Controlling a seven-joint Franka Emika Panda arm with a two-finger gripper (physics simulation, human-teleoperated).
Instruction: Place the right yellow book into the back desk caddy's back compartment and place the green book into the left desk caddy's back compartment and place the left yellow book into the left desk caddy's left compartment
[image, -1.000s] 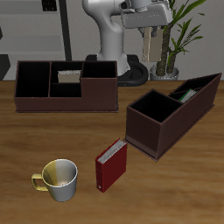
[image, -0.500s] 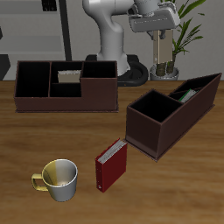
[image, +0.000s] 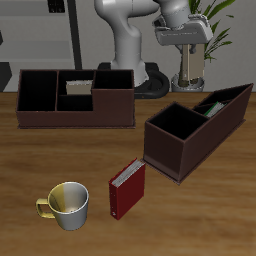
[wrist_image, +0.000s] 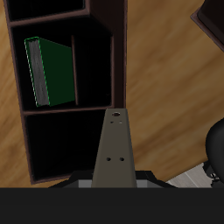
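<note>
My gripper (image: 187, 50) is shut on the left yellow book (image: 187, 68), a narrow grey-tan hardback that hangs upright high above the table's back, in front of the plant. The wrist view shows this book (wrist_image: 115, 149) edge-on, above the outer wall of the left desk caddy (wrist_image: 120, 52). The green book (wrist_image: 51, 70) lies in one of that caddy's compartments. In the exterior view the left desk caddy (image: 185, 140) stands skewed, and the green book (image: 212, 108) shows in its middle section. The right yellow book (image: 78, 88) rests inside the back desk caddy (image: 75, 115).
A red book (image: 127, 188) stands on the table near the front, with a white and yellow mug (image: 65, 205) beside it. A potted plant (image: 195, 72) stands behind the held book, beside the robot's base (image: 130, 55).
The gripper has carried the grey-tan book sideways and a little lower, toward the far end of the skewed caddy. Nothing on the table has moved.
</note>
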